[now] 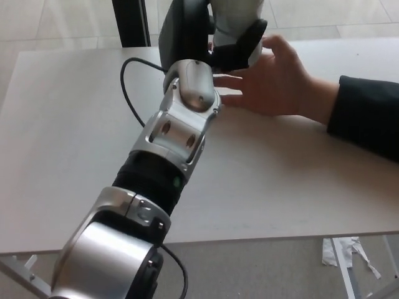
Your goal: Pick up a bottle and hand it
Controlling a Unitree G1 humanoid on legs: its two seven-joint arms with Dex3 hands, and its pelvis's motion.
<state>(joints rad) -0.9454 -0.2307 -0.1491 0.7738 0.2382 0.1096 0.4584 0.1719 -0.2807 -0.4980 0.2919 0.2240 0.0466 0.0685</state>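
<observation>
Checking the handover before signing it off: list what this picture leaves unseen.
- Bottle, head view: its top and cap are cut off by the upper edge.
- Left hand: its upper part also runs past that edge.
- Person's hand: its fingertips are hidden behind the robot's wrist and the bottle, so contact cannot be told.
- Right hand: not in view.
</observation>
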